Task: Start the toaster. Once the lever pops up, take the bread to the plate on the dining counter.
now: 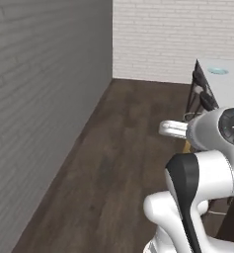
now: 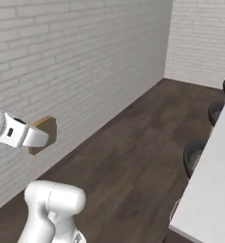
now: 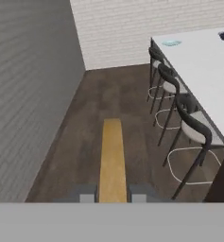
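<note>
Gripper (image 3: 112, 194) clamps the bread (image 3: 112, 158) edge-on between both fingers.

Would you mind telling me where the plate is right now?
The plate lies on the dining counter near its far left corner in the hand view, beyond the row of stools; the left base view shows it at upper right.
</note>
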Tool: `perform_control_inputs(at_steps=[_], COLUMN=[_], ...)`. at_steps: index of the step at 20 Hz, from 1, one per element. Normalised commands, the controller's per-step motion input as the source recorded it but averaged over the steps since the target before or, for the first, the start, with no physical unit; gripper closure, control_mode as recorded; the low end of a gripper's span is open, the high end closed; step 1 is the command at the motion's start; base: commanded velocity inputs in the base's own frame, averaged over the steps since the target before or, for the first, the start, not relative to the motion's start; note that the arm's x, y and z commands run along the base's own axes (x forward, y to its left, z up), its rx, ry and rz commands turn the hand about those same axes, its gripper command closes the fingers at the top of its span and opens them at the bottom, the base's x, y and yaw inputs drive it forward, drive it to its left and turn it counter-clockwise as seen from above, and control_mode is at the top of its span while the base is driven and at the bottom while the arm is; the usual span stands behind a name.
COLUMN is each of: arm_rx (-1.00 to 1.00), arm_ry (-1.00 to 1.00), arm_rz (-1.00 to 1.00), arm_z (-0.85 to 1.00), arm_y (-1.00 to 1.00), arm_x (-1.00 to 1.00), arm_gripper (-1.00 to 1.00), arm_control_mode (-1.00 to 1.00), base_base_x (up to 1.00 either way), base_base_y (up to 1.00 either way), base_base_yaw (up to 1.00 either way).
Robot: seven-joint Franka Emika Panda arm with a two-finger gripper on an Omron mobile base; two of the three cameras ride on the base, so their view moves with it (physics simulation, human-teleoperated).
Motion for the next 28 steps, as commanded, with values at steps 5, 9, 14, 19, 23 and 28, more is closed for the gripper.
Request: perform_control_inputs(at_steps=[5,9,14,19,23,28], arm_rx=[0.0,0.0,0.0,0.0,0.0,0.0], arm_ry=[0.0,0.0,0.0,0.0,0.0,0.0], arm_rz=[0.0,0.0,0.0,0.0,0.0,0.0], arm_z=[0.0,0.0,0.0,0.0,0.0,0.0], arm_y=[0.0,0.0,0.0,0.0,0.0,0.0], arm_x=[0.0,0.0,0.0,0.0,0.0,0.0], arm_gripper=[1.0,1.0,1.0,1.0,1.0,1.0], arm_control_mode=[1.0,1.0,1.0,1.0,1.0,1.0], base_base_x=[1.0,1.0,1.0,1.0,1.0,1.0], base_base_y=[0.34,0.25,0.22,0.37,0.61,0.61], base_base_yaw=[-0.41,-0.46,-0.46,-0.45,-0.41,-0.37])
